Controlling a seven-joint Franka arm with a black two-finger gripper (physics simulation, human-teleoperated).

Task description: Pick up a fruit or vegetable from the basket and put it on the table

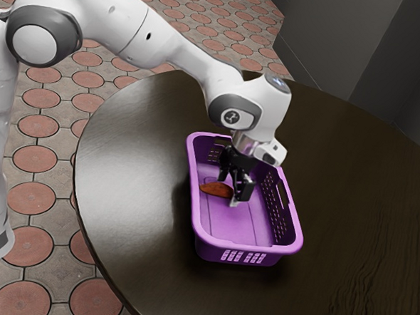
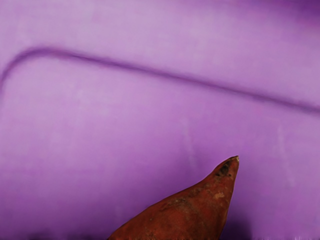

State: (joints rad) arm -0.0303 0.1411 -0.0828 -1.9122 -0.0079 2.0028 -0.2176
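My gripper (image 1: 229,191) reaches down inside the purple basket (image 1: 210,242), its black fingers spread apart and open. A reddish-brown sweet potato (image 1: 214,190) lies on the basket floor, its one end at the fingers and the rest extending toward the exterior view's left. One finger is on its far side and the other near its closer end. In the wrist view the pointed tip of the sweet potato (image 2: 187,210) shows against the purple floor, just under the hand; its other end is out of that picture.
The basket's walls (image 1: 275,197) rise around the hand on all sides. Beneath it is a dark round table (image 1: 143,196), with grey walls beyond its far side and a tiled floor around.
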